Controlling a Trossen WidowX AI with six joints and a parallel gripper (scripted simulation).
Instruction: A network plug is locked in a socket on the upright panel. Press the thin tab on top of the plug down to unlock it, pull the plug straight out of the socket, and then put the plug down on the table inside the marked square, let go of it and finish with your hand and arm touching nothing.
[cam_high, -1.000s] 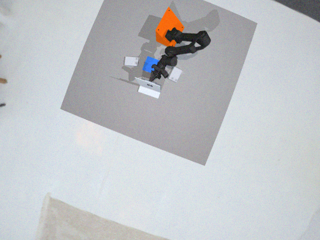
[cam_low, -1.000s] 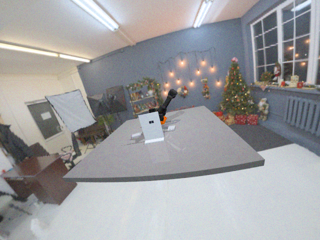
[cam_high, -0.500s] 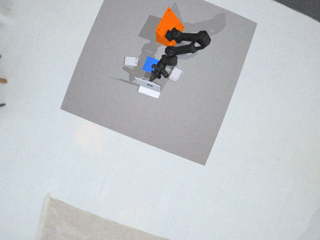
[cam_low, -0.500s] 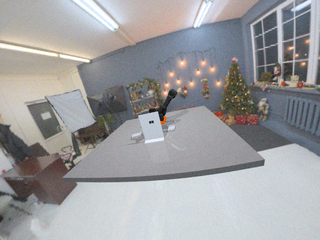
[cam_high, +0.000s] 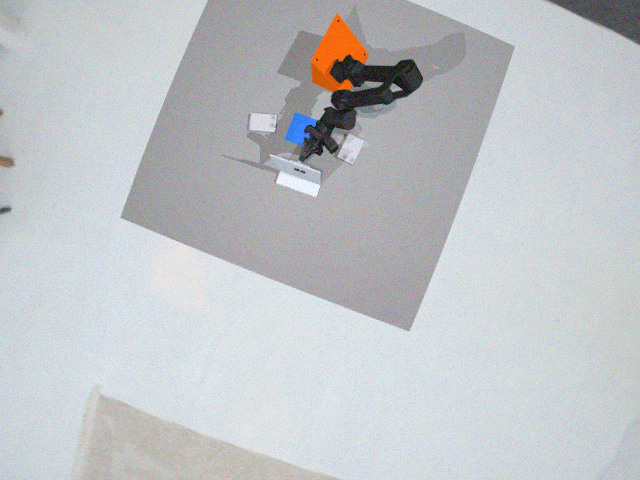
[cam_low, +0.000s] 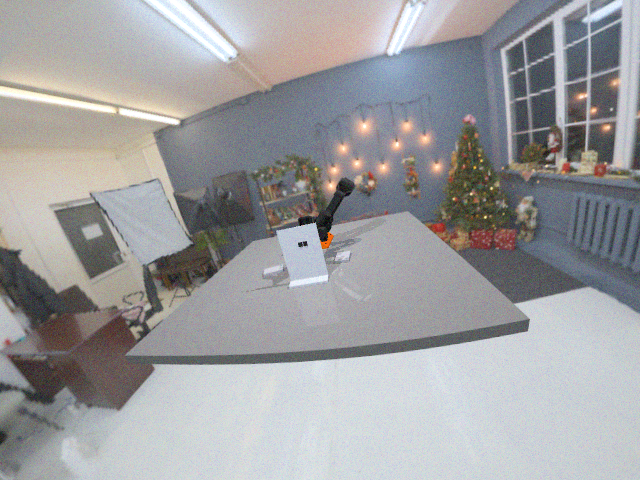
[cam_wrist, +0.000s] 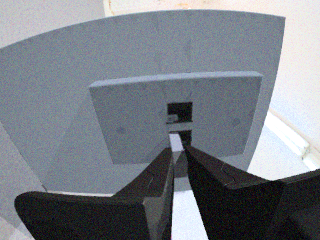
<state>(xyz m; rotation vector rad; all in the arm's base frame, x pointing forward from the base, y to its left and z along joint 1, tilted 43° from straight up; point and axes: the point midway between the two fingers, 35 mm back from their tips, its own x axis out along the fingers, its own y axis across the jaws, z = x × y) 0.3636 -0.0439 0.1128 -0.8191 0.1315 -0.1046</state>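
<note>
Top: gripper (cam_high: 303, 156) (cam_wrist: 178, 154) at upright panel (cam_high: 297, 167) (cam_low: 302, 253) (cam_wrist: 140, 125), beside blue marked square (cam_high: 298, 127); exterior: panel matte, flat, hides pincer; wrist: tapered black fingers clamped on pale slim plug (cam_wrist: 176, 142) at lower square opening; risk: tab unpressed, latch holds, pull slips grip.

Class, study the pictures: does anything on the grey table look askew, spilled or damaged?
Nothing stands out: the panel stands on its base, and I see no spill or breakage, though fine damage wouldn't show.
</note>
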